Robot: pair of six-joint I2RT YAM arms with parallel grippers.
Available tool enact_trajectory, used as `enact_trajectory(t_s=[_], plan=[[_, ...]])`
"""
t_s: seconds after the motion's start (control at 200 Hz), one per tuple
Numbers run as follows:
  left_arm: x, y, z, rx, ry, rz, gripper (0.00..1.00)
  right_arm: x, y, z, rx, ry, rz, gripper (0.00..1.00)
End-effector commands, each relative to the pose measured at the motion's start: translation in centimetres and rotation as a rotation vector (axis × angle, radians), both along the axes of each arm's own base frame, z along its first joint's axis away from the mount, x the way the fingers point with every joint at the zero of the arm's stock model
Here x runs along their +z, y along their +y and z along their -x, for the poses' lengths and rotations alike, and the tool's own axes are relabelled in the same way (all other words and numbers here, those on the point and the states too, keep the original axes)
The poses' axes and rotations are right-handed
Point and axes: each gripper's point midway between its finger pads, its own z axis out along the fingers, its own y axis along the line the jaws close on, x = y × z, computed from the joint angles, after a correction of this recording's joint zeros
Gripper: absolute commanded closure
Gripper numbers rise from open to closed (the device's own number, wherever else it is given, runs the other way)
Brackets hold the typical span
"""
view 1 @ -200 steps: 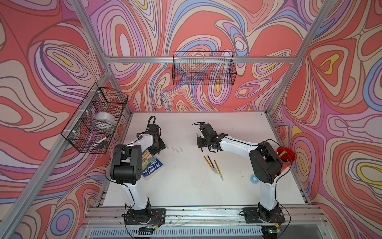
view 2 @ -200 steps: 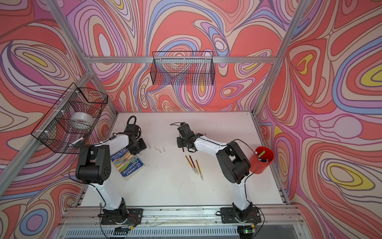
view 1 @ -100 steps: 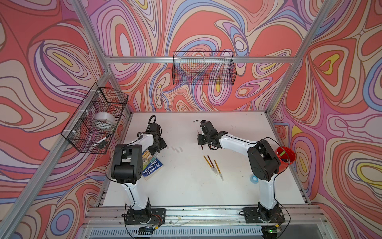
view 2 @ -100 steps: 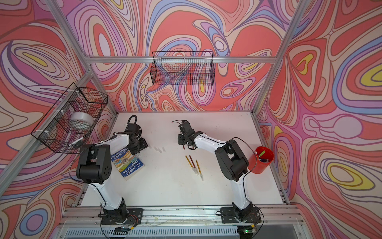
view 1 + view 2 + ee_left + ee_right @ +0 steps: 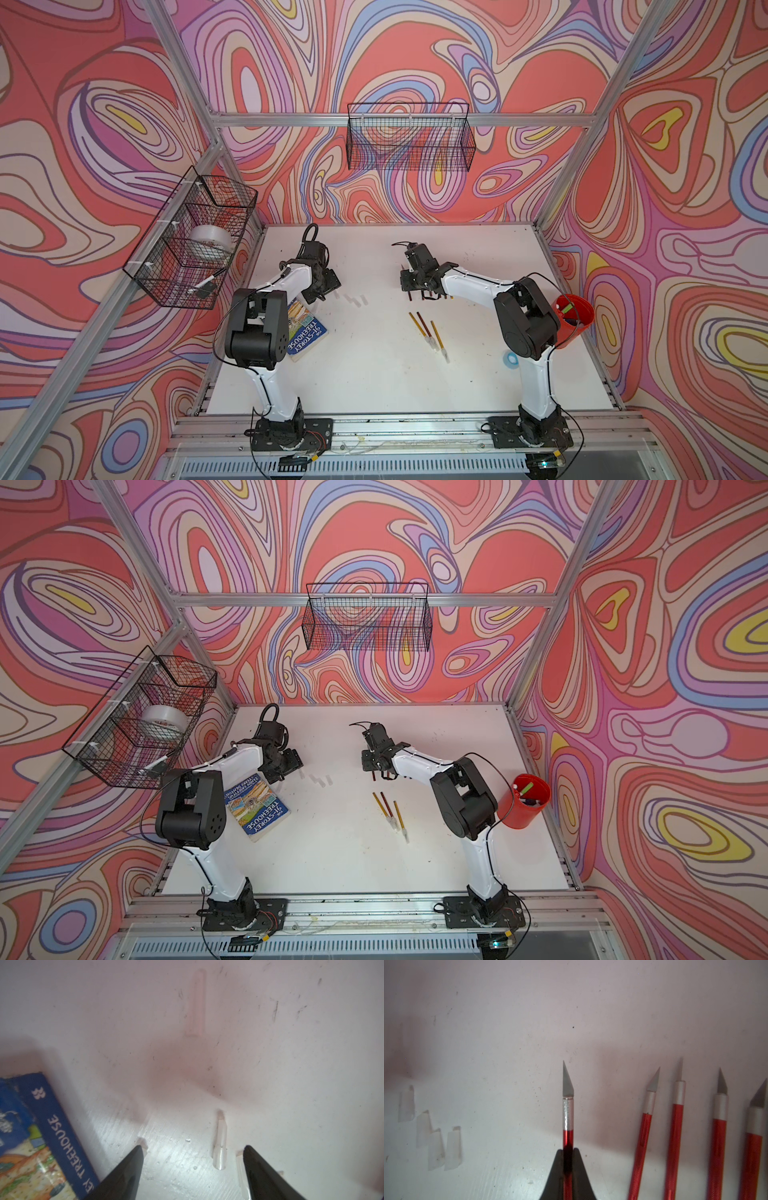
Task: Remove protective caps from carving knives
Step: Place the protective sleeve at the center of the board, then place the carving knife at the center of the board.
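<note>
Leftmost, a wire basket [image 5: 174, 295] on the side wall is holding a tape roll [image 5: 210, 245] and a marker [image 5: 202, 286]. Beside the book [image 5: 305, 332], the left gripper [image 5: 193, 1148] is hovering, jaws apart, over loose protective caps [image 5: 220, 1147]. The right gripper [image 5: 568, 1151] is clamping a bare-bladed carving knife [image 5: 568, 1113]. Three capped knives [image 5: 428, 338] are lying nearer the front, with open table [image 5: 374, 395] spreading around them. A red cup [image 5: 573, 332] is holding pens [image 5: 565, 308] at the right edge.

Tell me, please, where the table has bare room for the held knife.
Free: the wide front stretch of table between the book and the three capped knives, and the far back edge. Crowded: the loose caps and the row of bare knives.
</note>
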Motion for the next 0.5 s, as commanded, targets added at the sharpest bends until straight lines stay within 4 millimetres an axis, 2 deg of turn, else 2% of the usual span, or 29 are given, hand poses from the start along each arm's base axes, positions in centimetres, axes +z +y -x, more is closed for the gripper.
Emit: enact_trajectory(t_s=[0.0,0.285,0.496], plan=[[0.8,0.0,0.1,0.013,-0.007,-0.006,0.21,-0.6,-0.7,-1.4,-0.034,0.012,0.0,1.0],[4.3,-0.7,0.9,0.005,-0.097,0.012,0.2,-2.6,-1.8,-2.8,-0.101,0.056,-0.012,1.0],[6.3,-1.3,1.5,-0.006,-0.143,0.025,0.19,-4.1,-1.5,-3.1,-0.118,0.096,-0.02,1.0]])
